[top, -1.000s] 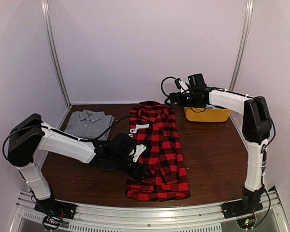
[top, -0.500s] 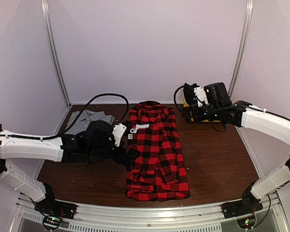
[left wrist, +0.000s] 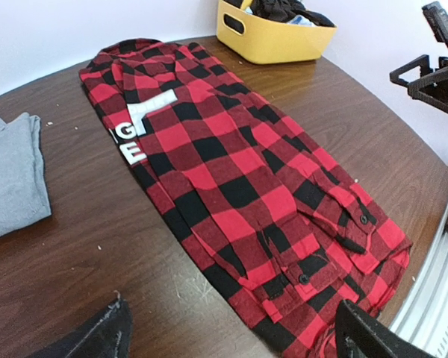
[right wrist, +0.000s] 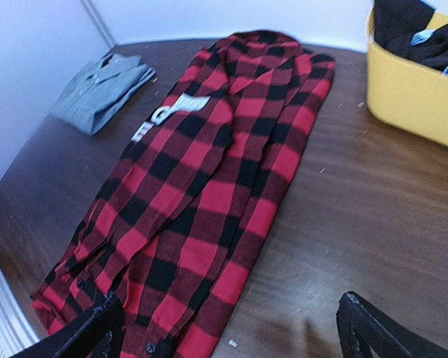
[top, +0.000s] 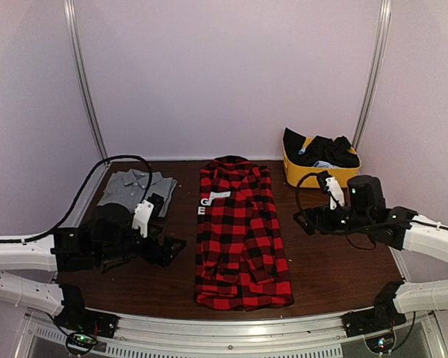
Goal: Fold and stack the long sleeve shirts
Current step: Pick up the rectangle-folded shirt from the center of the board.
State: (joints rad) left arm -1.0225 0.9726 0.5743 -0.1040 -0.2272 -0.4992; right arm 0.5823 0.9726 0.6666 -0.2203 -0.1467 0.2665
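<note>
A: Left to right, status?

B: Grey shirt lies folded at the far left of the tabletop. The left gripper is just near of it, jaws spread wide, nothing in them. The flannel shirt lies mid-table as a long strip, collar far, hem near, cuffs tucked on top. The right gripper is to its right, also released and empty. The yellow bin is behind it.

A: Step in hand?

B: Likely the cross fold, hem up to collar. To do it well, each gripper should take one near hem corner, pinching all layers so the tucked sleeves don't slide out. Lift both evenly, carry toward the collar, and lay down with the edges matched. Uneven lift would skew the strip. Then the stack with the grey shirt.

A: Change against a second ago?

B: The left gripper was on the flannel's left edge near the hem. The right was high at the collar end by the bin. Both have since drawn back low to the sides. The flannel looks unmoved.
</note>
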